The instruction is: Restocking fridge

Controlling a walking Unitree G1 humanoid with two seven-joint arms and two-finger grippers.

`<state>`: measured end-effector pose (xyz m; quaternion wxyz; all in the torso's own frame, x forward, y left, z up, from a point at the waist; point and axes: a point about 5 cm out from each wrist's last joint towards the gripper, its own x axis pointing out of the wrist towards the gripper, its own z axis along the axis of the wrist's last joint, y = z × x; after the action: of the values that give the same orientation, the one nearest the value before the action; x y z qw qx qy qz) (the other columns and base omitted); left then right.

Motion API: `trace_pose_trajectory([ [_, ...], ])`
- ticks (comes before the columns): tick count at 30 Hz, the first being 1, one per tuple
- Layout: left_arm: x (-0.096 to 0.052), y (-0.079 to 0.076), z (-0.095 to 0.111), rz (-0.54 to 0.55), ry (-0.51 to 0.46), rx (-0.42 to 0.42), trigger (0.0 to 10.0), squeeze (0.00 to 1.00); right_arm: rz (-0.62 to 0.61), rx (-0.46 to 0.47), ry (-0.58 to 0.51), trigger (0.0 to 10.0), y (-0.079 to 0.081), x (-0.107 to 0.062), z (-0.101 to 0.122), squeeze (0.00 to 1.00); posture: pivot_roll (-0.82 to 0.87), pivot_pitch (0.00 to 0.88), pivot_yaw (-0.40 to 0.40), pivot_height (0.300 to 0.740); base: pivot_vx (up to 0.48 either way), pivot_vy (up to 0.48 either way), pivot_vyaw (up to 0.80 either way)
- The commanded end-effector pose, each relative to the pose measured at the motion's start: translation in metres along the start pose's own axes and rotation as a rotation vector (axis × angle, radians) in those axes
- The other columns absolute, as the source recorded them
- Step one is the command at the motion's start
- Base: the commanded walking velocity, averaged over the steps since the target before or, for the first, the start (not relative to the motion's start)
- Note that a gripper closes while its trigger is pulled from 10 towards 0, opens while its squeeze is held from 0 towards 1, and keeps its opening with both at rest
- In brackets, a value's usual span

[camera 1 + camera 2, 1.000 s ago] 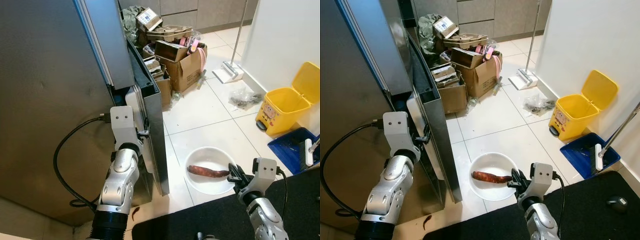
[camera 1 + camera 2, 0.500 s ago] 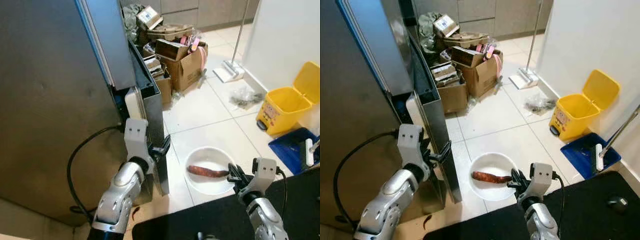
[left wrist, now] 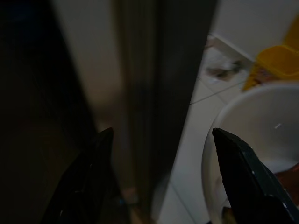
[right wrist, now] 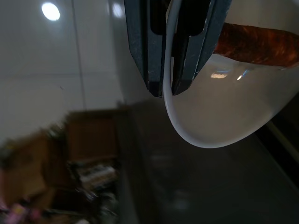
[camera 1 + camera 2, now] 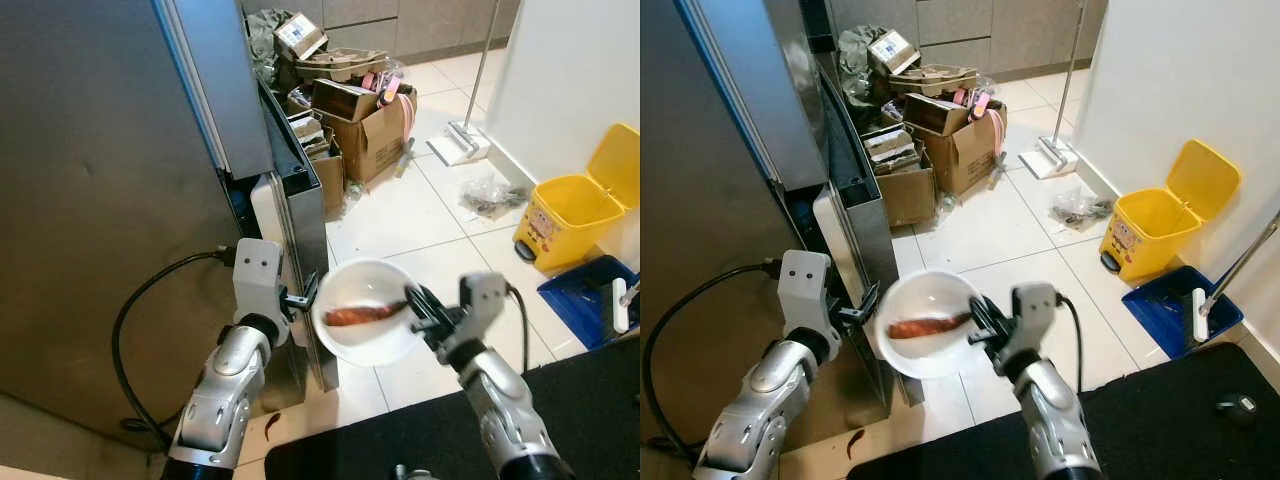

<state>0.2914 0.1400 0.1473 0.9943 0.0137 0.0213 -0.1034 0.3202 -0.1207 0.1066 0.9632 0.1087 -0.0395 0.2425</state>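
The right gripper [image 5: 420,305] holds a round white plastic bowl [image 5: 372,335] up off the tiled floor [image 5: 420,225], its jaws clamped on the bowl's rim at the bowl's three o'clock edge. In the right wrist view the two black fingers [image 4: 140,42] sit on either side of the thin white rim, one inside and one outside. A long reddish-brown sweet potato [image 5: 355,314] lies across the inside of the bowl, roughly level, running from nine towards three o'clock.

The bowl hangs just beside the edge of the tall stainless-steel fridge door [image 5: 300,240], which stands partly ajar; the bowl is at the door's three o'clock side. The left gripper [image 5: 303,296] is at the door's edge, at about nine o'clock from the bowl, with its jaws apart; in the left wrist view the two fingertips [image 3: 100,149] straddle the dark door edge, and the white bowl shows close by one of them.

Further off, at twelve o'clock, open brown cardboard boxes [image 5: 360,125] are piled on the floor. At about two o'clock stands a yellow plastic bin with its lid raised [image 5: 575,205], and a crumpled clear bag [image 5: 488,194] lies near it. A black mat [image 5: 580,400] covers the floor at five o'clock.
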Motion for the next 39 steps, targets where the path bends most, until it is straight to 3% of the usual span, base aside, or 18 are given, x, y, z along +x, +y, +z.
trace_pose_trajectory([
  [1, -0.004, 0.021, -0.003, 0.136, 0.002, 0.055, 10.0, 0.00, 0.031, 0.019, 0.039, 10.0, 0.004, 0.005, -0.006, 0.00, -0.06, 0.171, 0.037, 0.717, 0.000, 0.000, 0.00],
  [5, -0.004, 0.034, 0.000, 0.239, -0.012, 0.063, 10.0, 0.00, 0.043, 0.004, 0.071, 10.0, 0.006, 0.013, -0.009, 0.00, -0.05, 0.172, 0.033, 0.717, 0.000, 0.000, 0.00],
  [9, 0.000, 0.028, 0.004, 0.218, -0.027, 0.045, 10.0, 0.00, 0.062, 0.015, 0.097, 10.0, 0.008, 0.014, -0.012, 0.00, -0.04, 0.172, 0.027, 0.717, 0.000, 0.000, 0.00],
  [10, 0.004, 0.016, 0.009, 0.171, -0.044, 0.011, 10.0, 0.00, 0.080, 0.029, 0.122, 10.0, 0.010, 0.010, -0.017, 0.00, -0.04, 0.174, 0.026, 0.717, 0.000, 0.000, 0.00],
  [12, 0.004, 0.016, 0.009, 0.171, -0.044, 0.011, 10.0, 0.00, 0.080, 0.029, 0.122, 10.0, 0.010, 0.010, -0.017, 0.00, -0.04, 0.174, 0.026, 0.717, 0.000, 0.000, 0.00],
  [14, 0.008, -0.004, 0.017, 0.064, -0.075, -0.051, 10.0, 0.00, 0.072, 0.041, 0.146, 10.0, 0.010, -0.004, -0.028, 0.00, -0.07, 0.180, 0.032, 0.717, 0.000, 0.000, 0.00],
  [15, 0.008, -0.004, 0.017, 0.064, -0.075, -0.051, 10.0, 0.00, 0.072, 0.041, 0.146, 10.0, 0.010, -0.004, -0.028, 0.00, -0.07, 0.180, 0.032, 0.717, 0.000, 0.000, 0.00],
  [17, 0.009, -0.019, 0.022, -0.039, -0.085, -0.073, 10.0, 0.00, 0.042, 0.053, 0.166, 10.0, 0.010, -0.019, -0.038, 0.00, -0.08, 0.181, 0.037, 0.717, 0.000, 0.000, 0.00],
  [19, 0.009, -0.021, 0.022, -0.056, -0.085, -0.073, 10.0, 0.00, 0.036, 0.055, 0.169, 10.0, 0.009, -0.021, -0.040, 0.00, -0.08, 0.181, 0.037, 0.717, 0.000, 0.000, 0.00],
  [25, 0.001, -0.016, 0.020, -0.075, -0.060, -0.042, 10.0, 0.00, -0.027, 0.089, 0.229, 10.0, 0.010, -0.052, -0.064, 0.00, -0.08, 0.179, 0.048, 0.717, 0.000, 0.000, 0.00],
  [29, 0.004, -0.019, 0.019, -0.066, -0.070, -0.048, 10.0, 0.00, -0.032, 0.096, 0.241, 10.0, 0.011, -0.055, -0.067, 0.00, -0.07, 0.173, 0.050, 0.717, 0.000, 0.000, 0.00],
  [39, 0.028, -0.034, 0.024, -0.081, -0.094, -0.089, 10.0, 0.00, -0.031, 0.094, 0.212, 10.0, 0.010, -0.049, -0.059, 0.00, -0.09, 0.169, 0.050, 0.717, 0.000, 0.000, 0.00],
])
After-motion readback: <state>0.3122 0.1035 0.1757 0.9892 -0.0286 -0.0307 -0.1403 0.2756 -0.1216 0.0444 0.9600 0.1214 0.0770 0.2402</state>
